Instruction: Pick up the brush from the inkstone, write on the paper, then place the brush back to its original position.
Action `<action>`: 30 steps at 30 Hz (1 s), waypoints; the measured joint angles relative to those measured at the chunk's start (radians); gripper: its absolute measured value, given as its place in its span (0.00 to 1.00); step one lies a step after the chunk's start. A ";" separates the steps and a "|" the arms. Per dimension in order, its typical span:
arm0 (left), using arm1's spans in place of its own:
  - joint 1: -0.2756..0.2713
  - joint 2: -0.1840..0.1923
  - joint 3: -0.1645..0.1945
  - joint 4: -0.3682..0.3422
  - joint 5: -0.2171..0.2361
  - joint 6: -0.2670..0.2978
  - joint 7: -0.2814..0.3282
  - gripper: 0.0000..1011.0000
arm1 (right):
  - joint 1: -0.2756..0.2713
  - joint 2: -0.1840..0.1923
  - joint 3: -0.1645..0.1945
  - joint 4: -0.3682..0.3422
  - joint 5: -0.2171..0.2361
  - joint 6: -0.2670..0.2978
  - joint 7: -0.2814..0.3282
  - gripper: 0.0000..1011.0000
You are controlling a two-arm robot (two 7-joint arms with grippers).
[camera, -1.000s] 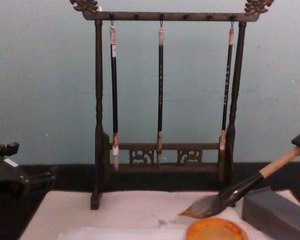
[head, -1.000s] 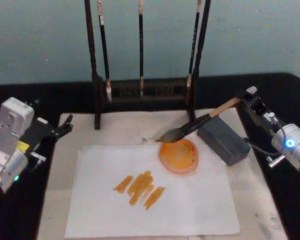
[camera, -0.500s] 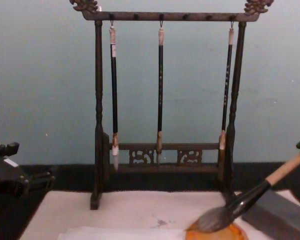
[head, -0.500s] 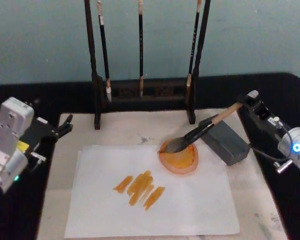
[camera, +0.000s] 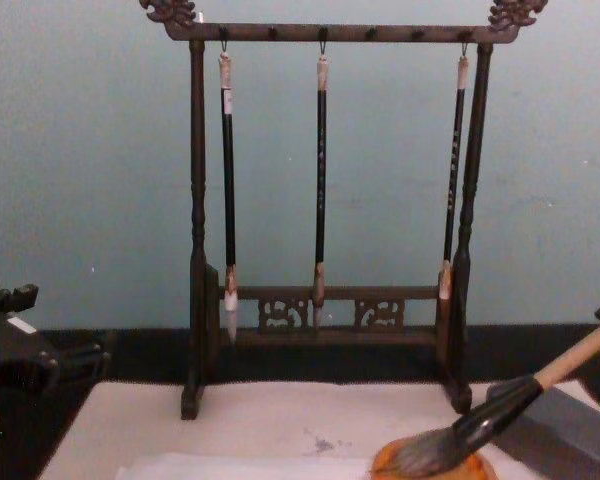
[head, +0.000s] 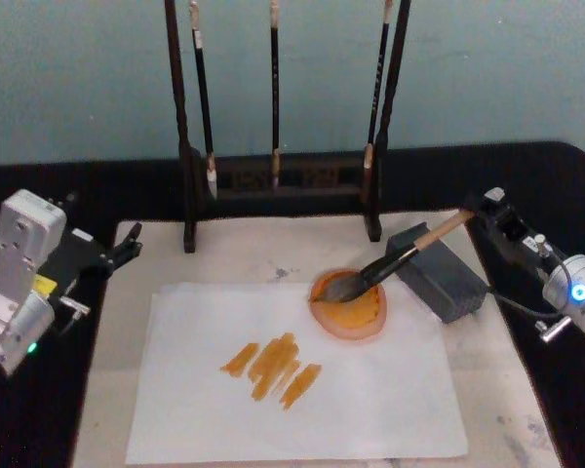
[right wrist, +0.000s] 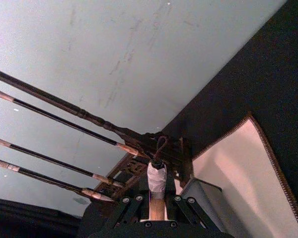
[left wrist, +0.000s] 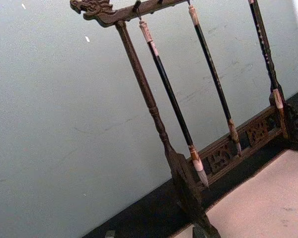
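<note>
Wooden brush (head: 395,256) in right gripper (head: 479,207), tip on orange inkstone (head: 356,318).

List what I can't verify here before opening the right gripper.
Whether the brush touches the grey block: head view looks from above, chest view has the ferrule in front.
The inkstone: chest view's bottom edge cuts it; tuft covers its middle.
The brush tip: right wrist view, behind the right gripper's body.
The left gripper, parked left: chest view's edge cuts it.

brush (head: 391,260): pale wooden handle, black ferrule, bushy dark hair
inkstone (head: 356,320): smooth, glossy amber
paper (head: 370,390): matt white sheet
rack (head: 302,181): dark carved wood
block (head: 439,278): matt grey
</note>
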 joint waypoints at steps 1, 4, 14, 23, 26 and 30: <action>0.000 0.000 0.000 0.000 0.000 0.000 0.000 1.00 | 0.002 0.001 -0.002 0.004 0.002 0.000 0.000 0.18; 0.000 0.000 0.000 0.000 0.000 0.000 0.000 1.00 | 0.009 0.004 -0.009 0.016 0.011 0.000 0.004 0.18; 0.000 0.000 0.000 0.000 0.000 0.000 0.000 1.00 | 0.023 0.015 -0.029 0.032 0.034 -0.013 0.001 0.18; 0.000 0.000 0.000 0.000 0.000 0.000 0.000 1.00 | 0.030 0.027 -0.047 0.040 0.052 -0.028 -0.005 0.18; 0.000 0.000 0.000 0.000 0.000 0.000 0.000 1.00 | 0.032 0.031 -0.053 0.043 0.060 -0.031 -0.005 0.18; 0.000 0.000 0.000 0.000 0.000 0.000 0.000 1.00 | 0.037 0.034 -0.060 0.050 0.071 -0.035 -0.006 0.18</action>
